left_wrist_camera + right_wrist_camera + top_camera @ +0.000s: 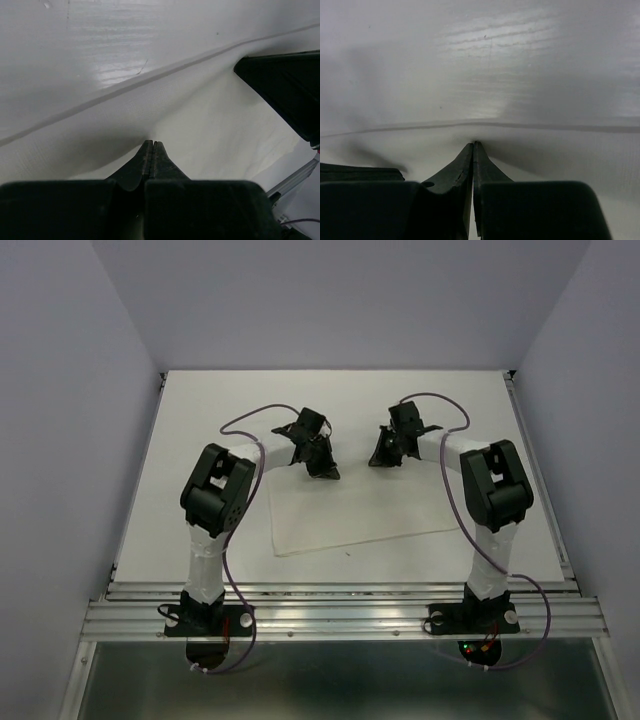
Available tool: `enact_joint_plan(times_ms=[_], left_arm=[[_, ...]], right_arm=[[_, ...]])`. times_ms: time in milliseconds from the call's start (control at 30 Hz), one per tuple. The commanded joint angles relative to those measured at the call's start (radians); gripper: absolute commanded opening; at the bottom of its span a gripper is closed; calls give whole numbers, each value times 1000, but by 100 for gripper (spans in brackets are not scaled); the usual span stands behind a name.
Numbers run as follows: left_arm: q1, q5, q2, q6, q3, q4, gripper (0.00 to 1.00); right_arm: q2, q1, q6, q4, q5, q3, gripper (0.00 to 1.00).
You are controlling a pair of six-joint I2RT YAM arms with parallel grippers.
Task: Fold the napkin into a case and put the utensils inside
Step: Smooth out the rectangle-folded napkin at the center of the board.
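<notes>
The napkin [352, 512] lies flat on the white table, hard to tell from the tabletop. Both grippers sit at its far edge. My left gripper [326, 471] is shut, and in the left wrist view its tips [152, 142] pinch the napkin [210, 125], which rises in a small ridge to them. My right gripper [381, 460] is shut as well. Its tips [473, 143] pinch the napkin [570, 150] just behind its far edge. No utensils and no case are in view.
The white table [220, 410] is walled in by pale panels at the back and both sides. A metal rail [340, 615] carries the arm bases at the near edge. The other gripper's black body [285, 90] shows close by in the left wrist view.
</notes>
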Motion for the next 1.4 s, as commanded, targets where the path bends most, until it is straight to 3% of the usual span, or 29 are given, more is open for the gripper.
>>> enact_joint_plan(times_ms=[0, 233, 567, 900, 1367], left_arm=[[8, -39, -3, 29, 72, -27, 0], [11, -108, 10, 84, 107, -77, 0], [56, -111, 31, 132, 76, -81, 0], [137, -114, 34, 161, -31, -58, 0], [157, -119, 51, 198, -11, -74, 0]], right_arm=[[38, -6, -16, 10, 69, 74, 7], [69, -6, -27, 2, 100, 130, 6], [34, -39, -59, -8, 149, 76, 7], [-3, -154, -93, -5, 135, 12, 7], [-44, -308, -118, -5, 186, -53, 6]])
